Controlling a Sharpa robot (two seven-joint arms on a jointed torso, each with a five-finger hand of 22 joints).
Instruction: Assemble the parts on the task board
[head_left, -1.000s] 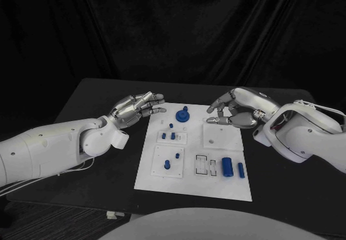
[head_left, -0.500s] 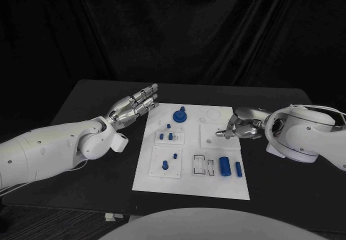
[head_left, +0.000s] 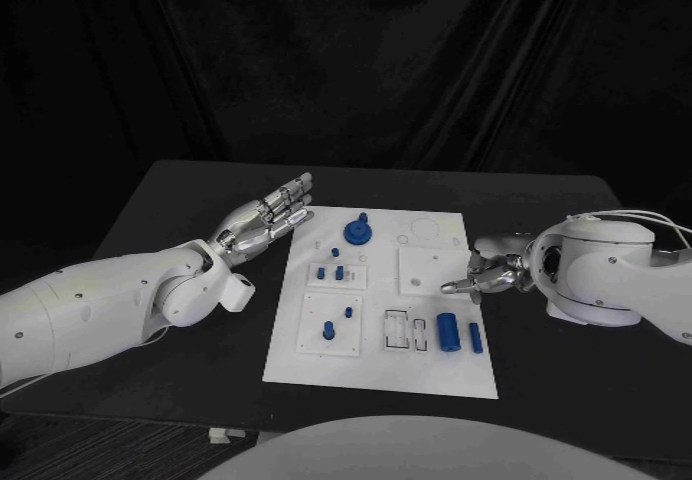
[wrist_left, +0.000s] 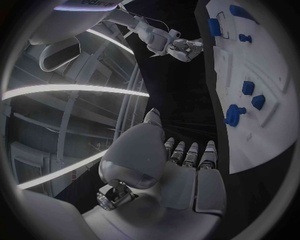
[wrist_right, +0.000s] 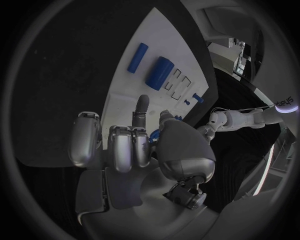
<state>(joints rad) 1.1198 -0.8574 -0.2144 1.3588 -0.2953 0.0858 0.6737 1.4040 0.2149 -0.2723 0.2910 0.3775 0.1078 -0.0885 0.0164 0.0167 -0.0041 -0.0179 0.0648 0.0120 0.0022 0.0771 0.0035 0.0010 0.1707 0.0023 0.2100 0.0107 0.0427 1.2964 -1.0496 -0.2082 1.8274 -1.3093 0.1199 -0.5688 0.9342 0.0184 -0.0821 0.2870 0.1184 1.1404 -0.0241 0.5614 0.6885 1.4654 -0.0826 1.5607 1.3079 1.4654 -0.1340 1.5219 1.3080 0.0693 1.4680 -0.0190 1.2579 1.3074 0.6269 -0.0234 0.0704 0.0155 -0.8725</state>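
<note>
The white task board (head_left: 433, 372) lies in the middle of the black table. A blue round knob (head_left: 358, 234) stands at its far end. Small blue pegs (head_left: 330, 271) and another peg (head_left: 332, 326) sit in its left plates. A thick blue cylinder (head_left: 449, 332) and a thin blue bar (head_left: 476, 337) lie at its near right. My left hand (head_left: 267, 218) hovers by the board's far left corner, fingers stretched out, holding nothing. My right hand (head_left: 490, 272) is at the board's right edge, fingers curled in with one pointing at the board; nothing shows in it. The right wrist view has the cylinder (wrist_right: 160, 73) and bar (wrist_right: 137, 57) beyond that hand (wrist_right: 131, 150).
Bare black table (head_left: 173, 210) surrounds the board on all sides, with a dark curtain behind. In the left wrist view, the board (wrist_left: 275, 65) with the knob (wrist_left: 234, 114) lies beside my left hand (wrist_left: 181, 165), and the right hand (wrist_left: 181, 47) is far across.
My right hand has come down from the board's far right to its right edge and curled its fingers. My left hand has straightened its fingers and lowered slightly.
</note>
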